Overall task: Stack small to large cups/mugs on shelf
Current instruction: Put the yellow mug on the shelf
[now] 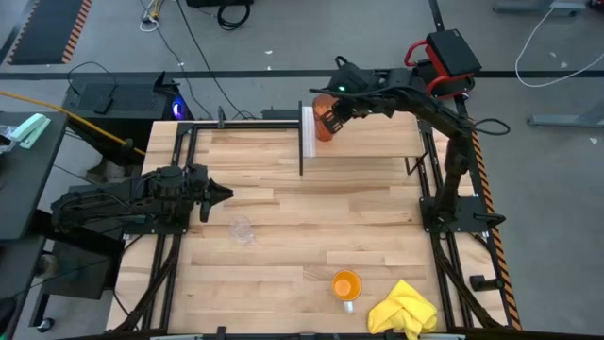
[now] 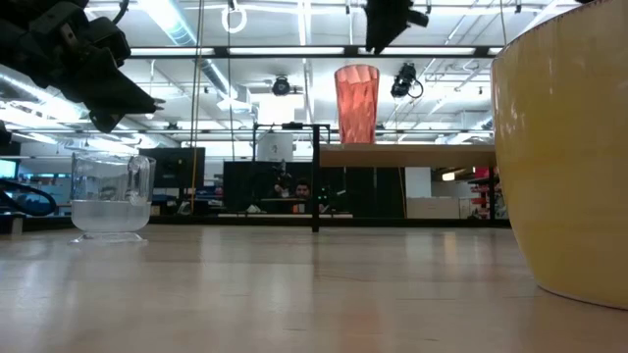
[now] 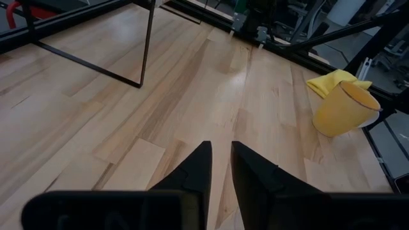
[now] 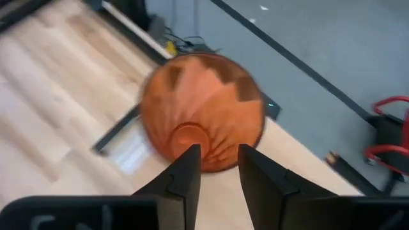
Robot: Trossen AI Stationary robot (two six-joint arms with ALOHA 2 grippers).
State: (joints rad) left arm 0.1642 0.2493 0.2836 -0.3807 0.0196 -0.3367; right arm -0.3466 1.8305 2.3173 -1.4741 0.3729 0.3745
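The dark-orange tumbler (image 2: pixel 356 103) stands upright on its base on the shelf (image 1: pixel 368 144), beside the white end panel (image 1: pixel 308 130). My right gripper (image 2: pixel 381 44) hangs just above the tumbler and clear of it, with its fingers a little apart. From above, the right wrist view looks into the tumbler (image 4: pixel 201 112). The clear glass (image 1: pixel 243 229) stands on the tabletop, right of my left gripper (image 1: pixel 226 195), which is slightly open and hovers over the table's left side. The bright orange cup (image 1: pixel 346 285) stands near the table's near edge.
A yellow cloth (image 1: pixel 406 310) lies at the near right corner, beside the orange cup (image 3: pixel 342 108). The shelf's black legs (image 3: pixel 146 48) stand on the far half of the tabletop. Bare wood (image 1: pixel 311 217) lies between shelf, glass and cup.
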